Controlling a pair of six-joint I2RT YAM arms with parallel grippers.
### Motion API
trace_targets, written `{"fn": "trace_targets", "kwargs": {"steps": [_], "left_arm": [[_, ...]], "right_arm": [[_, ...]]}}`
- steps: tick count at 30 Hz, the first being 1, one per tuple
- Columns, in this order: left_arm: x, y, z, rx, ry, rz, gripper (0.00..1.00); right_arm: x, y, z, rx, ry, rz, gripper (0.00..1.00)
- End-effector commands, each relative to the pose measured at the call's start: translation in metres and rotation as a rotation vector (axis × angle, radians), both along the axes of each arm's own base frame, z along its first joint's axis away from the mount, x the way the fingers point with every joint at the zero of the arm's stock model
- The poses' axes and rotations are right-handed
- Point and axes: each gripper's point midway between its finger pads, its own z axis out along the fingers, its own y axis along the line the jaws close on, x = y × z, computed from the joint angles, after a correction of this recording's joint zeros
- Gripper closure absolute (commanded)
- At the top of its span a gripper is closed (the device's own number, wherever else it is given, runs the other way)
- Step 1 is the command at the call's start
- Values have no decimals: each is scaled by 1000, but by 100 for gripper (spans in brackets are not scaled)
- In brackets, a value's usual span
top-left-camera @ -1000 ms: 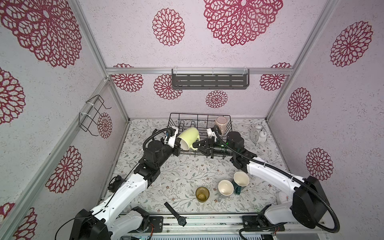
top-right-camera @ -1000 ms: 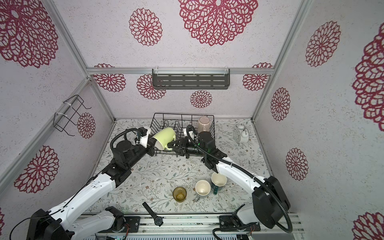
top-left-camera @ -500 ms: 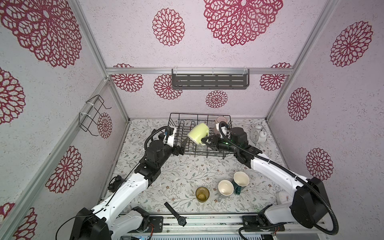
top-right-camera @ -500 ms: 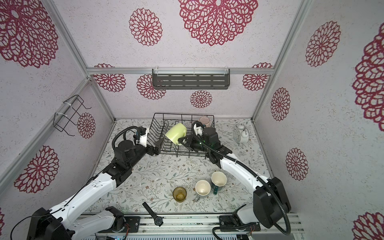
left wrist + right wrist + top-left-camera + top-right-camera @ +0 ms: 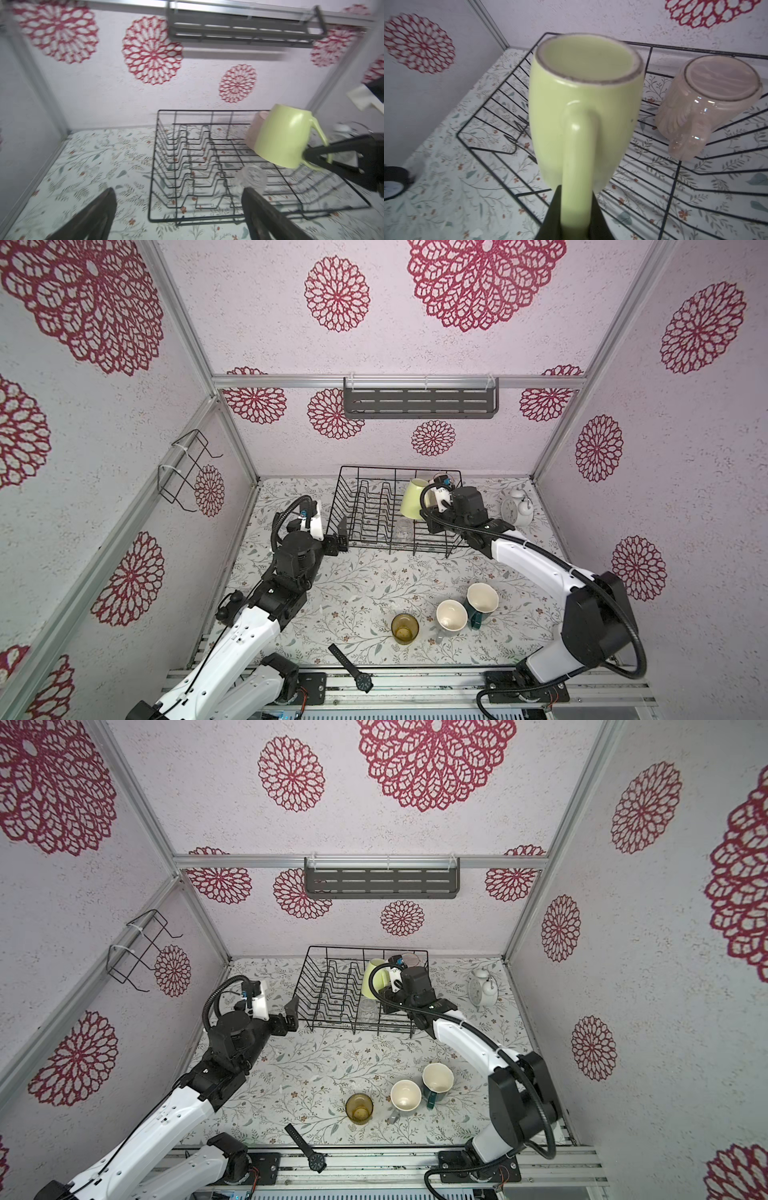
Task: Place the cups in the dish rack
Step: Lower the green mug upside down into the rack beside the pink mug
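1. right hand: closed on the handle of the pale yellow-green mug. the mug is tilted, mouth down and base up, over the right part of the dish rack, centre of frame in both top views.
2. cannot tell whether the mug touches the wires.
3. left hand: fingers spread wide, holding nothing, just beside the rack's left front corner.
4. in the rack: pink mug base up in the far right corner, beside the held mug; clear glass near the front edge.
5. on the bench, lower centre: amber tumbler, grey mug and teal mug, mouths up, close together.

Bright even light, wrist views blurred
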Motion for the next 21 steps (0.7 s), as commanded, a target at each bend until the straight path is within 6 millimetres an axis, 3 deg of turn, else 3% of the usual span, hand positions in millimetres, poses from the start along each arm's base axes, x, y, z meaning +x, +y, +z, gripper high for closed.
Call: {"fn": "trace_targets", "kwargs": {"steps": [1, 4, 7, 21], "left_arm": [[-13, 50, -40, -42, 105, 248, 3], [-24, 84, -59, -126, 136, 405, 3], [-31, 101, -71, -232, 157, 451, 3], [-35, 112, -77, -235, 192, 458, 3]], "right_arm": [[40, -1, 49, -57, -245, -33, 100], [62, 5, 32, -101, -241, -53, 100], [81, 10, 13, -127, -224, -74, 100], [136, 24, -15, -191, -240, -80, 100]]}}
